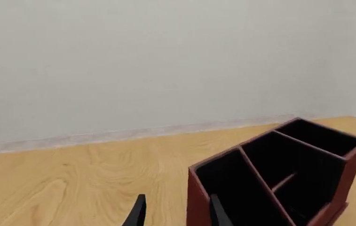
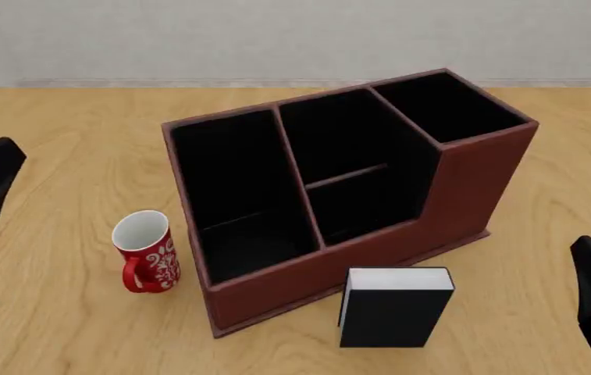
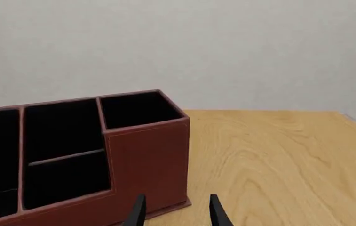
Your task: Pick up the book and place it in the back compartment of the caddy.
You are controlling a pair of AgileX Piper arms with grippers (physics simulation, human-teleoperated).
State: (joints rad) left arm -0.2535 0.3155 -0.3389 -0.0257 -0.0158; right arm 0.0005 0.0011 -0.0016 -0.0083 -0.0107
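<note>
Here, nothing has yet been grasped: the book (image 2: 394, 306) stands upright on the table (image 2: 55, 328), just in front of the caddy (image 2: 353, 258) and near its low front wall, with the white page block turned up. The right gripper (image 3: 174, 211) is seen with its fingers parted and nothing between them; the left gripper (image 1: 179, 212) is likewise parted and empty. In the front view both arms sit at the frame edges, well apart from the book.

The approach is best made by the right arm, which lies nearer. The fingers should be brought down across the black covers, not the page block, and closed squarely so that the book is not tipped against the caddy.

The back compartment (image 2: 339, 141), judged to be the middle cell behind the low divider, shows only black lining. No contents are seen in the other cells. The red mug (image 2: 146, 251) stands beside the caddy's left end; its white interior appears empty.
</note>
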